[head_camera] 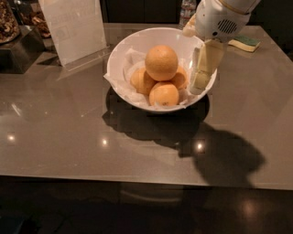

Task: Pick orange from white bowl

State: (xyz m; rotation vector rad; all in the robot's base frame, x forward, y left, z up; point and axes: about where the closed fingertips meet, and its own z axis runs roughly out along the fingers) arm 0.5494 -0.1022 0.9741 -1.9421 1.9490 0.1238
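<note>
The orange (161, 62), large and pale, sits on top of three smaller, deeper-orange fruits in the white bowl (120, 51), which is lined with crumpled white paper. The bowl stands on the glossy grey table, towards the back middle. My gripper (202, 75) hangs down from its white wrist housing (219, 18) over the bowl's right rim. It is just to the right of the orange and apart from it. It holds nothing that I can see.
A clear sign holder (75, 27) stands behind the bowl on the left. A dark tray of nuts (9, 27) is at the far left. A water bottle (187, 9) and a yellow-green sponge (245, 42) are at the back right. The table's front edge (137, 180) runs below.
</note>
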